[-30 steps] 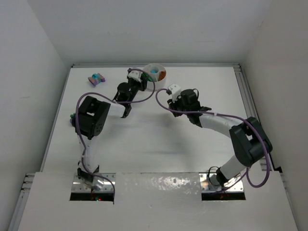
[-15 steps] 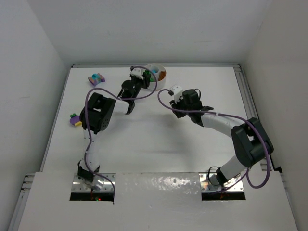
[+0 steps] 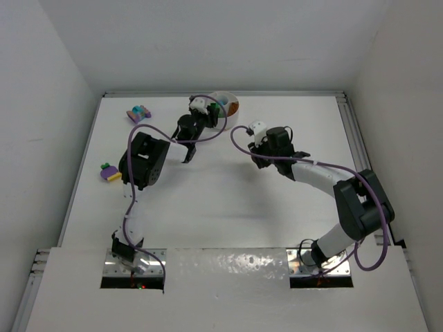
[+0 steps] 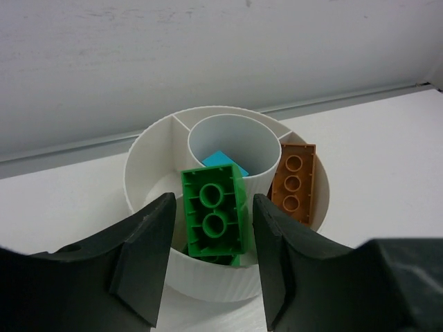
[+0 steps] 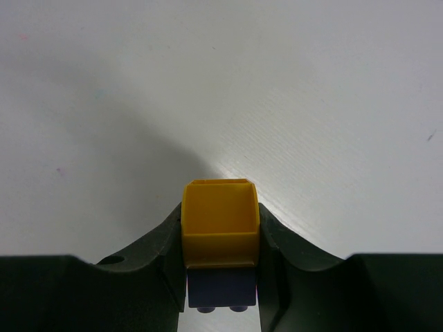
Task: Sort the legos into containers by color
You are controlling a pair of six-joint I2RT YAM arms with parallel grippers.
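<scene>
Mid-frame, saw left tool [image 4: 212, 205] barely parted around green brick [image 4: 212, 225] propped in dish [image 4: 214, 280], liable to snag; right tool [image 5: 220, 216] gripping yellow brick [image 5: 220, 242].

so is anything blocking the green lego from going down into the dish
Nothing visible does: the green lego sits between the left gripper's fingers, right at the white dish's near section; the orange lego lies in the next one.

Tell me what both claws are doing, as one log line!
left gripper: open around green brick in dish | right gripper: shut on yellow brick | dish also holds: orange brick, blue brick
</scene>
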